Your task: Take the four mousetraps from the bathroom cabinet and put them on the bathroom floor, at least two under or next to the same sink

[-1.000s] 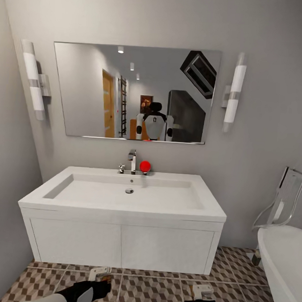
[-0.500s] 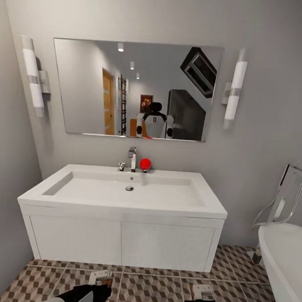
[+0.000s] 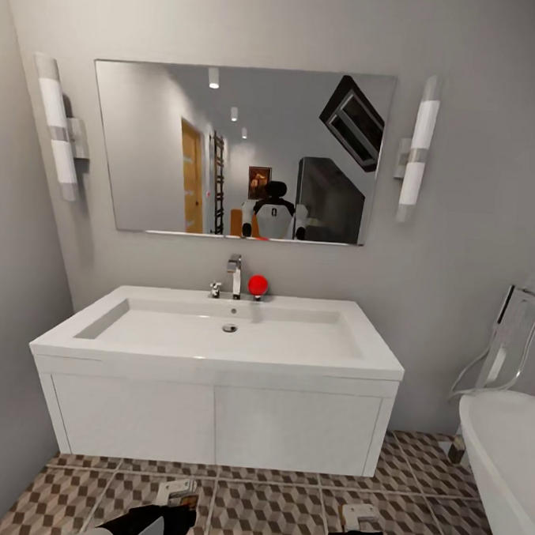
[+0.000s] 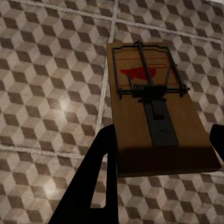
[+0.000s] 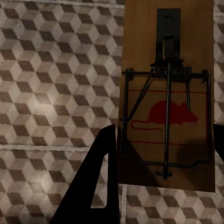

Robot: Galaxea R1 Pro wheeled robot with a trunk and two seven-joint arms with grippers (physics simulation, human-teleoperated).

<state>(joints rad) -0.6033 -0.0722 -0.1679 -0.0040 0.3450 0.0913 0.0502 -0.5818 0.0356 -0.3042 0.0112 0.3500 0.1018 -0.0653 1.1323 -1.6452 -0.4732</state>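
both grippers, left and right, pinch mousetraps above bathroom floor; risk: high release lets them bounce away from bathroom sink.

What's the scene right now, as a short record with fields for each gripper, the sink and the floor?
left gripper: shut on a mousetrap, above the tiles
right gripper: shut on a second mousetrap, above the tiles
bathroom sink: straight ahead, doors closed
bathroom floor: cube-pattern tiles, no trap seen lying on it
bathtub: right of the sink
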